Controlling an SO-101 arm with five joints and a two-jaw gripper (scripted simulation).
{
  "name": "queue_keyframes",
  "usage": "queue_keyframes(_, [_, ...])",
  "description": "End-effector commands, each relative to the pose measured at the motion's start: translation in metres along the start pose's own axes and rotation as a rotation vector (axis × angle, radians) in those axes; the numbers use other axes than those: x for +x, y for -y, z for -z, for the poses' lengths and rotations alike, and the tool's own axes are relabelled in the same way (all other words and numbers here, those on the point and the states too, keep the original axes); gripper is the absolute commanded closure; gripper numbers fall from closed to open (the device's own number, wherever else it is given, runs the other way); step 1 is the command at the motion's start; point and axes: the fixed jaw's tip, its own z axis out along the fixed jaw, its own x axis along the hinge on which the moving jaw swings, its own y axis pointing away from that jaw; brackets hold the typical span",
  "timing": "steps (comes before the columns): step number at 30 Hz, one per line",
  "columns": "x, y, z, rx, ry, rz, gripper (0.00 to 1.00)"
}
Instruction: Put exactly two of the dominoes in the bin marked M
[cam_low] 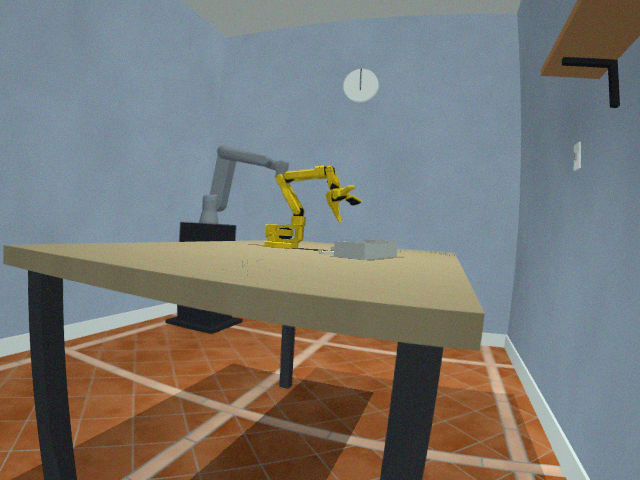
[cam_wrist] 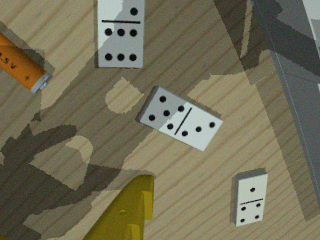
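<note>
Hand fully open, empty, poised high for a pick | three dominoes flat on counter, middle domino nearest yellow finger | grey bin just beside, awaiting drops

In the wrist view three dominoes lay flat on the table, apart: one at eleven o'clock, one at centre, one at five o'clock. A bin stood at two o'clock; a cylinder lay at nine o'clock.
</note>
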Motion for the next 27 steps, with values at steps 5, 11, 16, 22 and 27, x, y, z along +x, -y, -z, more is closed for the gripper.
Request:
queue_keyframes(5, [0.004, 0.009, 0.013, 0.004, -0.026, -0.404, 0.00])
queue_keyframes(11, [0.008, 0.012, 0.016, 0.000, -0.050, -0.585, 0.00])
queue_keyframes(16, [0.011, 0.013, 0.019, -0.001, -0.072, -0.751, 0.00])
queue_keyframes(22, [0.013, 0.014, 0.020, 0.000, -0.084, -0.838, 0.00])
queue_keyframes(27, [0.013, 0.014, 0.021, 0.000, -0.085, -0.845, 0.00])
